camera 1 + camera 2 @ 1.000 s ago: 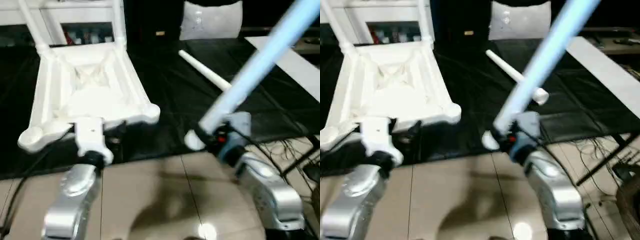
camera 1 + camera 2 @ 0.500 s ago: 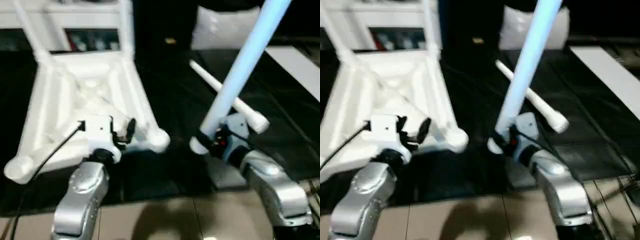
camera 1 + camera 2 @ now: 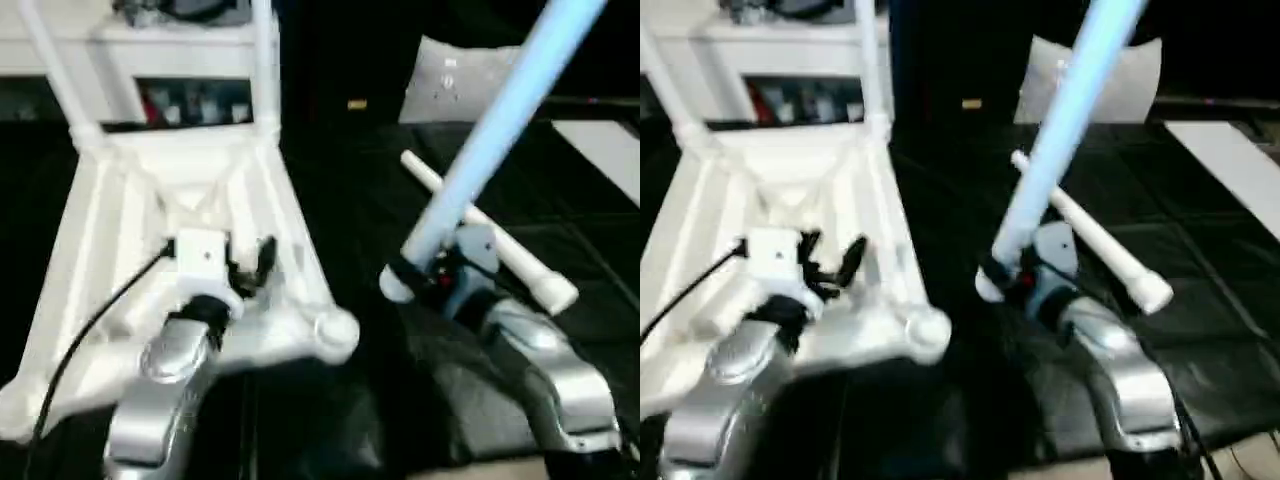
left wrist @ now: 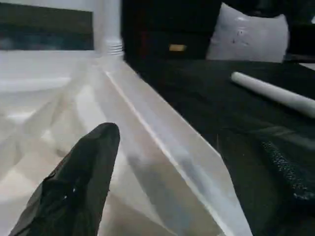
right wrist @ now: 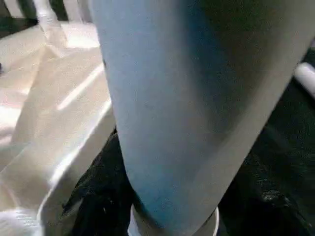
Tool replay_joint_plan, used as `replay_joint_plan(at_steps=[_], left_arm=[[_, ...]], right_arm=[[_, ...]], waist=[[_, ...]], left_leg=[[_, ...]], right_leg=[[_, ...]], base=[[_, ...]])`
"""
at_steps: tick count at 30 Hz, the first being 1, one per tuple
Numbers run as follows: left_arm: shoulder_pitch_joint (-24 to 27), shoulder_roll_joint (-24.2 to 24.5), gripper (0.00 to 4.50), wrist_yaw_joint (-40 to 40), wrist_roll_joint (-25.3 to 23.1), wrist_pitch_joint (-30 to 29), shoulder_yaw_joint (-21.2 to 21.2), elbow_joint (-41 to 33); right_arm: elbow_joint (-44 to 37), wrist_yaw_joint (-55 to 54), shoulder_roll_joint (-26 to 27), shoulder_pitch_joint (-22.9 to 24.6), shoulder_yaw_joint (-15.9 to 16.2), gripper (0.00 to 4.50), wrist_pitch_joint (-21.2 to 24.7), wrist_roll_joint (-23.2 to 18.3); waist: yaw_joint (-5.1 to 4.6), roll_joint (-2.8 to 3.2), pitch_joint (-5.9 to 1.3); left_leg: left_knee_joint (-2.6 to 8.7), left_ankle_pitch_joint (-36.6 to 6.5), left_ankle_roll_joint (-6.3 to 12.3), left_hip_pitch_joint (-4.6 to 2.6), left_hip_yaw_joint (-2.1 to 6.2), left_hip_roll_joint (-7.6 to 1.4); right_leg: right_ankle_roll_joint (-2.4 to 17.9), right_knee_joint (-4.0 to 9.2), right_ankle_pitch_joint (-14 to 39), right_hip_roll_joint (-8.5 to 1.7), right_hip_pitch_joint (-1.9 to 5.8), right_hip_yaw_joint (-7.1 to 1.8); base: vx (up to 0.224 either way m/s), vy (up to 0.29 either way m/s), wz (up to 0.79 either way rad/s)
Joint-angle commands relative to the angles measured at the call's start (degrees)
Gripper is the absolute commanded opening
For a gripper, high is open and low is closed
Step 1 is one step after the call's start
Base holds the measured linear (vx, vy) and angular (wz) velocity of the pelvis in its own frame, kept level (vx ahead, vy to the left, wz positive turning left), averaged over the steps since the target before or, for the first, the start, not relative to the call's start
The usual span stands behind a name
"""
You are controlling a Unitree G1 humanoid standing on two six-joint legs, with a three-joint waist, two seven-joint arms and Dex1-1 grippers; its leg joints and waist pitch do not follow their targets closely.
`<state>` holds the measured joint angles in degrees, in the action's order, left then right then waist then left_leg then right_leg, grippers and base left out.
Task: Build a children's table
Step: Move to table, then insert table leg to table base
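**Figure: Upturned table top with two legs fitted, a third leg carried in.**

The table top (image 3: 190, 250) lies underside-up at ten o'clock on the black mat (image 3: 380, 200); a spare leg (image 3: 490, 235) lies at two o'clock. The left gripper (image 3: 250, 265) hangs spread over the top's right rim, holding nothing. The right gripper (image 3: 425, 270) pinches the held leg (image 3: 500, 130) near its thick end. The plastic likely handles light, stiff and slippery; grasp near the threaded end. No legible writing.
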<state>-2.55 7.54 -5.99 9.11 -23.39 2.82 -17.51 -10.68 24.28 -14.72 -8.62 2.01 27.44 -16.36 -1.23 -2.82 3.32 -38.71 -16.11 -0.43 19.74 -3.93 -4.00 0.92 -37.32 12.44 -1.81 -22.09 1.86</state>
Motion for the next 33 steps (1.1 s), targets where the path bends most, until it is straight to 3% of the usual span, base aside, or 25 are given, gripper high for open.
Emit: replay_joint_plan(at_steps=[1,2,3,4,5,6,7,8,9,10,11,12,15,16,19,20,21,23,24,25,28,30,33], left_arm=[[0.25,1.35,3.61,-1.80,-0.02,-0.66,-0.44,-0.22],[0.24,3.06,3.61,-5.62,1.49,-1.19,0.42,-0.40],[0.20,3.71,3.61,-7.04,2.04,-1.29,0.78,-0.53],[0.14,5.16,3.61,-9.86,3.02,-1.37,1.56,-0.86],[0.14,5.30,3.61,-10.14,3.10,-1.38,1.64,-0.90],[-0.03,6.97,3.61,-13.39,4.24,-1.67,2.56,-1.30],[-0.14,7.82,3.61,-15.10,4.88,-1.92,3.04,-1.50],[-0.36,9.66,3.61,-18.07,5.41,-2.31,4.23,-1.77],[-0.63,11.86,3.61,-21.18,5.35,-2.34,5.82,-1.89],[-0.80,13.32,3.61,-23.20,5.18,-2.28,6.81,-1.90],[-0.93,15.31,3.61,-26.19,4.94,-2.13,8.44,-1.76],[-1.01,16.49,3.61,-28.04,4.83,-1.97,9.35,-1.57],[-1.81,20.81,3.61,-34.56,5.00,-3.89,12.57,-0.35],[-2.23,22.69,3.61,-37.16,4.89,-4.33,13.72,0.25],[-2.88,25.17,3.25,-40.31,5.13,-4.60,14.52,1.33],[-3.39,26.73,3.25,-41.29,4.22,-4.71,14.83,2.13],[-3.55,27.18,3.21,-41.33,3.85,-4.84,14.84,2.48],[-3.76,27.63,3.07,-41.21,3.05,-4.04,14.66,3.13],[-3.90,27.83,2.93,-41.32,2.71,-3.48,14.64,3.39],[-4.12,27.55,2.83,-40.82,2.51,-3.07,14.20,4.08],[-4.41,27.93,2.53,-41.84,2.55,-1.96,14.26,5.13],[-4.79,28.56,2.45,-43.35,2.72,-1.78,14.80,5.91],[-5.59,28.77,2.15,-44.29,2.29,-1.48,15.52,7.32]], right_arm=[[-1.18,1.05,0.28,-0.21,0.34,1.90,-1.31,-1.16],[-1.14,1.84,0.28,-0.09,0.26,1.90,-2.39,-1.73],[-1.14,2.01,0.31,-0.07,0.04,1.90,-2.33,-2.09],[-1.24,2.46,0.49,-0.07,-0.58,1.90,-1.85,-3.19],[-1.25,2.51,0.52,-0.07,-0.66,1.90,-1.77,-3.32],[-1.19,2.76,0.63,-0.19,-1.27,1.90,-1.48,-3.82],[-1.07,2.80,0.61,-0.27,-1.46,1.90,-1.66,-3.63],[-0.66,2.26,0.79,-0.43,-1.80,1.90,-2.82,-2.97],[-0.24,1.76,0.77,-0.73,-2.14,1.90,-2.73,-2.70],[0.05,1.45,0.80,-0.92,-2.35,1.90,-2.61,-2.60],[0.22,1.83,0.57,-1.09,-2.50,1.90,-2.11,-3.01],[0.32,2.21,0.34,-1.19,-2.49,1.90,-1.73,-3.45],[-0.16,3.81,-0.86,-1.24,-2.01,1.90,0.43,-4.87],[-0.45,4.67,-1.52,-1.22,-1.65,1.90,1.22,-5.28],[-0.57,5.99,-2.42,-1.00,-1.28,1.90,0.45,-4.95],[-0.20,6.55,-2.81,-0.70,-1.36,1.90,-2.02,-3.84],[-0.11,6.87,-2.97,-0.48,-1.43,1.90,-2.31,-3.86],[-0.22,7.10,-3.19,-0.07,-1.46,1.90,-2.09,-4.08],[-0.32,7.12,-3.31,0.04,-1.45,1.90,-1.83,-4.22],[-0.54,7.03,-3.21,0.35,-1.43,1.90,-1.98,-4.30],[-0.46,5.51,-2.00,1.11,-1.59,1.90,-5.69,-2.75],[-1.66,4.83,-2.01,1.55,-1.70,1.90,-1.30,-3.97],[-3.08,5.77,-1.94,2.13,-1.71,1.90,0.44,-5.69]], waist=[[0.88,1.17,-3.29],[-0.02,2.17,-3.65],[0.00,2.44,-3.94],[-0.41,2.35,-3.51],[-0.04,2.30,-3.22],[0.26,2.08,-2.21],[0.35,1.92,-2.05],[0.43,2.24,-1.90],[0.36,2.09,-1.42],[0.08,2.11,-0.87],[-0.01,2.16,-0.94],[0.04,2.31,-1.20],[0.01,2.49,-1.48],[0.06,3.02,-1.67],[0.14,2.80,-2.06],[0.20,2.82,-2.16],[0.28,3.30,-2.50],[0.37,3.36,-2.55],[0.35,3.33,-2.59],[0.47,3.87,-2.47],[0.43,3.64,-2.38],[0.50,3.81,-2.34],[0.45,4.11,-2.05]], left_leg=[[5.35,26.47,-0.73,2.62,0.46,-4.21],[4.61,30.22,-0.01,1.24,1.72,-7.46],[4.33,31.27,0.61,-0.10,2.37,-8.54],[4.79,29.96,1.16,-0.06,2.42,-8.53],[5.04,25.73,1.11,-0.07,1.85,-8.11],[6.33,7.79,1.09,0.55,0.96,-8.14],[6.53,2.73,0.96,0.44,0.72,-8.18],[6.77,-1.45,0.55,0.28,0.52,-8.35],[7.28,-7.64,-0.37,0.17,-0.02,-8.48],[7.77,-14.69,-1.93,-0.21,-0.35,-8.54],[7.83,-15.57,-2.35,-0.22,-0.44,-8.61],[7.73,-15.43,-2.60,-0.43,-0.74,-8.56],[7.97,-11.55,-1.99,0.09,-1.06,-8.56],[7.87,-9.90,-1.64,0.13,-1.16,-8.52],[7.68,-6.38,-0.50,0.42,-1.58,-8.43],[7.60,-5.35,-0.23,0.51,-1.67,-8.42],[7.40,-2.84,0.27,0.59,-1.82,-8.42],[7.37,-1.25,0.98,0.69,-1.87,-8.43],[7.38,-1.03,1.14,0.64,-1.89,-8.51],[7.35,-1.07,1.33,0.66,-1.88,-8.53],[7.51,-3.64,0.84,0.52,-2.11,-8.65],[7.57,-3.91,0.73,0.51,-2.19,-8.69],[7.69,-5.54,0.32,0.34,-2.31,-8.69]], right_leg=[[10.08,2.09,-41.05,-4.57,5.06,-1.83],[10.69,1.46,-32.81,-3.65,4.12,-1.75],[11.37,1.81,-27.63,-4.30,3.22,-1.87],[13.01,2.75,-20.68,-5.26,3.28,-2.23],[13.41,3.54,-17.37,-5.48,3.24,-2.35],[15.44,4.78,-5.97,-6.54,3.95,-2.87],[15.66,5.20,-2.06,-6.74,3.89,-3.01],[15.77,5.34,1.56,-6.84,3.76,-3.09],[15.03,5.98,9.01,-6.80,3.31,-3.24],[12.88,6.86,18.96,-6.88,2.69,-3.30],[12.19,6.94,20.68,-6.91,2.65,-3.26],[11.06,7.23,22.06,-6.99,2.34,-3.42],[11.13,6.80,18.00,-6.91,2.67,-3.44],[11.77,6.52,15.79,-6.95,2.75,-3.45],[12.99,6.28,11.24,-6.94,3.07,-3.39],[13.26,6.20,10.11,-6.97,3.14,-3.39],[14.07,5.72,5.76,-6.82,3.24,-3.17],[14.93,5.52,3.51,-6.79,3.47,-3.05],[15.16,5.52,3.23,-6.79,3.50,-3.00],[15.52,5.52,3.35,-6.82,3.46,-2.98],[15.63,5.86,6.26,-6.80,3.32,-3.01],[15.68,5.89,7.30,-6.84,3.36,-3.04],[15.04,6.15,9.75,-6.69,3.03,-3.06]], base=[[0.000,0.000,0.00],[0.000,0.000,0.00],[0.000,0.000,0.00],[0.000,0.000,0.00],[0.000,0.000,0.00],[0.000,0.000,0.00],[0.000,0.000,0.00],[-0.057,0.009,0.06],[-0.057,0.009,0.06],[-0.056,0.008,0.04],[-0.056,0.001,0.03],[-0.056,0.001,0.03],[0.000,0.000,0.00],[0.000,0.000,0.00],[0.000,0.000,0.00],[0.000,0.000,0.00],[0.000,0.000,0.00],[0.000,0.000,0.00],[0.000,0.000,0.00],[0.000,0.000,0.00],[0.000,0.000,0.00],[0.000,0.000,0.00],[0.000,0.000,0.00]])
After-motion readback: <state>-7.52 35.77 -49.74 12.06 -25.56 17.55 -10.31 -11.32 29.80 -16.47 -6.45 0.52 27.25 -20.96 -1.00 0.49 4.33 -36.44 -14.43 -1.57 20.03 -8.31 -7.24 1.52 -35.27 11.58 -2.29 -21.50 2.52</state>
